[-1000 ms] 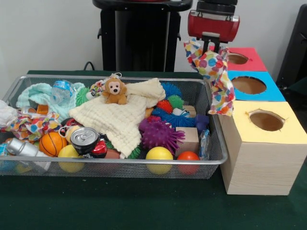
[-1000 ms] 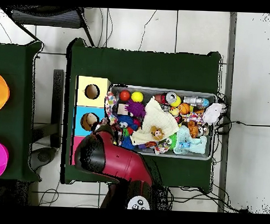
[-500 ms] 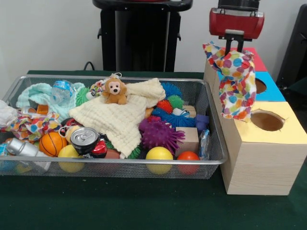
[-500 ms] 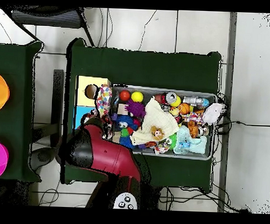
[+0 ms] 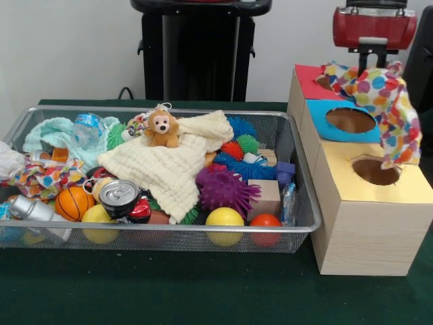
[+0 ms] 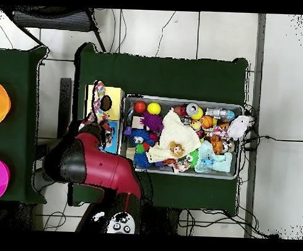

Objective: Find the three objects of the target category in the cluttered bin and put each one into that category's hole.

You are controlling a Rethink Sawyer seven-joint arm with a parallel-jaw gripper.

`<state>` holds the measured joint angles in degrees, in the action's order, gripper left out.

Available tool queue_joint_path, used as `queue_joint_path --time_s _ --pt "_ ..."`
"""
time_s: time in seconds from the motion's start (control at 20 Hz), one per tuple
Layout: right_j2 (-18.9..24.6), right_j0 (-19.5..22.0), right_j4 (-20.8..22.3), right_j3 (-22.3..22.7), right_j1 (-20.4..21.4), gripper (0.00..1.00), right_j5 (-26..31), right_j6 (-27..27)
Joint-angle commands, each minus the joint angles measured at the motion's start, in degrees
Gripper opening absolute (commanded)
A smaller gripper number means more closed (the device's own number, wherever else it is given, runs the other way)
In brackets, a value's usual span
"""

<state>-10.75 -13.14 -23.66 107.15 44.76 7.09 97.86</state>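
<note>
Because I am carrying it by a bunched part, the polka-dot cloth (image 5: pixel 389 101) hangs down long and loose from my pincer (image 5: pixel 369 62), which is clamped on its top edge. It is white with red, yellow, blue and green dots. In the front view its lower end dangles just above the round hole in the yellow-topped box (image 5: pixel 369 217), the nearest of three boxes set in a row beside the bin. The blue-topped box (image 5: pixel 348 120) sits behind it and the red-topped box (image 5: pixel 310 80) behind that, each with its own hole. I judge that I hold the cloth high so its tail clears the box tops and can be fed down into a hole end first. The overhead view shows the cloth (image 6: pixel 100 104) draped across the yellow box (image 6: pixel 115 93), with my red arm (image 6: pixel 90 168) reaching in from below.

The wire bin (image 5: pixel 301 227) stands just beside the boxes, full of clutter. A cream waffle cloth (image 5: pixel 169 166) lies spread over the middle with a small monkey toy (image 5: pixel 161 128) on it. A second dotted cloth (image 5: pixel 37 177) and a pale green cloth (image 5: pixel 57 132) lie at the far end from the boxes. These may be the other fabric items. Balls, spiky toys and a drink can (image 5: pixel 118 196) fill the rest.
</note>
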Motion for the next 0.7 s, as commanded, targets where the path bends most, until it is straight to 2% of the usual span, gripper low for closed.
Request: queue_joint_path --time_s 0.05,0.1,0.15,0.35,0.55,0.7 --pt "0.1 -2.9 -6.4 -6.3 -6.7 0.0 -1.9 16.8" --pt "1.7 -1.9 -6.4 -6.3 -7.6 0.0 -3.7 16.4" --pt "5.1 0.4 -5.9 -6.1 -9.1 0.0 -6.7 16.0" --pt "8.5 2.6 -4.2 -6.0 -13.3 0.0 -14.4 17.2" --pt "9.4 3.1 -4.8 -6.5 -15.7 0.0 -15.6 16.8" --pt "7.3 1.5 -6.9 -7.6 -17.5 0.0 -16.1 15.6"
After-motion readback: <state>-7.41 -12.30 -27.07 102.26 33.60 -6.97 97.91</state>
